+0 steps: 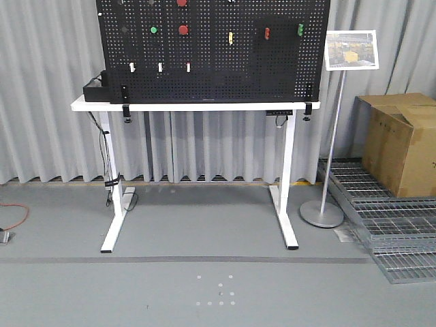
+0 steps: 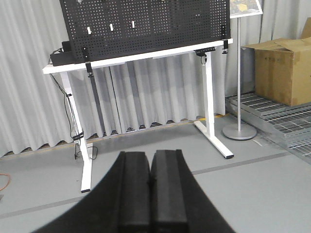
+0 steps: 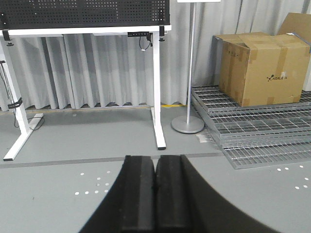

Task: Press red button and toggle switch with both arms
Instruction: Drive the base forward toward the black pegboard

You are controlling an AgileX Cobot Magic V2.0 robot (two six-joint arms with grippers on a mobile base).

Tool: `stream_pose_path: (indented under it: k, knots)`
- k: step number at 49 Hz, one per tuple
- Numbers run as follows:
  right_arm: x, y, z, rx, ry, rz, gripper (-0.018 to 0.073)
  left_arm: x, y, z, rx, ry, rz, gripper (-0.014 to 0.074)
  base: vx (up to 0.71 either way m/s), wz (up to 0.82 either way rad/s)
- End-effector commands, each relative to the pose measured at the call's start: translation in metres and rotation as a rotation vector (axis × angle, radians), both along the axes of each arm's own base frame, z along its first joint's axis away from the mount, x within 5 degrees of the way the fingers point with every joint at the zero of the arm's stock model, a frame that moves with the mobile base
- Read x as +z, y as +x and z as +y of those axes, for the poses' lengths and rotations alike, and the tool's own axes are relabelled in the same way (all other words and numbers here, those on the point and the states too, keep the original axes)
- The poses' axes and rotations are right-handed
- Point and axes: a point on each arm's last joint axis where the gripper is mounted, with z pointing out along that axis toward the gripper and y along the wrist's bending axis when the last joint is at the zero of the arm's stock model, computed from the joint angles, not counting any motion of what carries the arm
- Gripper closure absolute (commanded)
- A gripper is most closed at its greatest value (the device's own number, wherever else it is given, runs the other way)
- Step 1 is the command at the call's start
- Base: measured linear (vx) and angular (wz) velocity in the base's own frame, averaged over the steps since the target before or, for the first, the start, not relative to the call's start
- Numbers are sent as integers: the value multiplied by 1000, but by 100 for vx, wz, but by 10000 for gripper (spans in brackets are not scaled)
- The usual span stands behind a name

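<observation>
Grey curtain [image 1: 48,88] behind desk [image 1: 204,107] with pegboard [image 1: 211,68]. Rigid, likely springy red button [image 1: 183,29]: press square on cap. Closed, empty, far off: left gripper [image 2: 150,162], right gripper [image 3: 155,165].

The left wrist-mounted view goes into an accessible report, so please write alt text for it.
The left tool, its two black pads pressed shut, fills the bottom foreground, pointing across grey floor toward a white-legged table carrying a black pegboard before grey curtains. A sign stand and cardboard box stand at the right.
</observation>
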Motion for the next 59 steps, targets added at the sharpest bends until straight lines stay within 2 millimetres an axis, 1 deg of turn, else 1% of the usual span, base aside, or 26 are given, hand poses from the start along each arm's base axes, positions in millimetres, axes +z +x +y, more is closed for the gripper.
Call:
stream_pose_path:
  k: [1, 38, 59]
  knots:
    - [5, 0, -1, -10, -19, -87, 562, -4, 0, 0, 4, -20, -57, 595, 0, 0]
    - [5, 0, -1, -10, -19, -87, 562, -4, 0, 0, 4, -20, -57, 595, 1, 0]
    - [5, 0, -1, -11, -19, -88, 562, -4, 0, 0, 4, -20, -57, 595, 24, -3]
